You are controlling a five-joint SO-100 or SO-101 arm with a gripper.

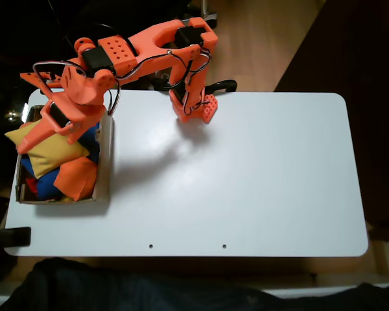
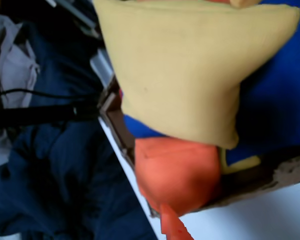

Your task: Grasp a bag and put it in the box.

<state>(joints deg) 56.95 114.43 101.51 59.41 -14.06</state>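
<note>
Sitting at the left end of the white rectangular table in the fixed view, the one shallow brown cardboard box holds a pile of soft fabric beanbags: one yellow square bag on top, at least one orange beanbag beside it toward the near wall, and blue beanbags underneath, their count hidden by the pile. The orange plastic gripper hangs over the yellow bag's upper edge, touching it; its fingers are open and do not pinch the fabric. In the wrist view the yellow bag lies over blue fabric and an orange beanbag. No writing is readable anywhere.
</note>
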